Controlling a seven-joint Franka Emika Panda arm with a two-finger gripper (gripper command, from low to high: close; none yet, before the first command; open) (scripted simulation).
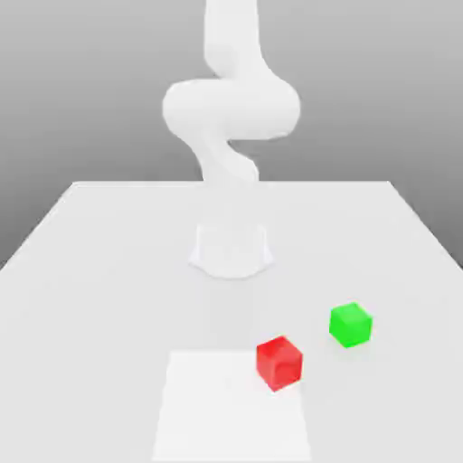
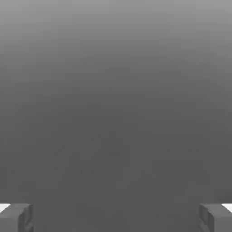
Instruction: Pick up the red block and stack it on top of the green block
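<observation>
The red block [image 1: 279, 363] sat on the big white desk [image 1: 99, 289]. It was at the far corner of a bright white patch [image 1: 222, 416], on the exterior view's right side of that patch. The block was turned a bit, so one of its edges pointed to the front. Its sides were smooth and plain.

The green block [image 1: 351, 325] sat on the desk too. It was near the red block, but the two did not touch. It was a little farther back, and more to the exterior view's right. It was off the white patch, and it was turned a bit as well. Each block sat by itself, flat on the desk.

The white robot arm [image 1: 231, 108] stood behind the blocks. It went up high from its round base [image 1: 231, 253], with a fat bend in the middle. The base stood on the desk, farther back than both blocks.

The tool [image 2: 116, 218] was wide open. In the hand view its two fingers [image 2: 22, 218] were far away from each other, and plain grey showed between them.
</observation>
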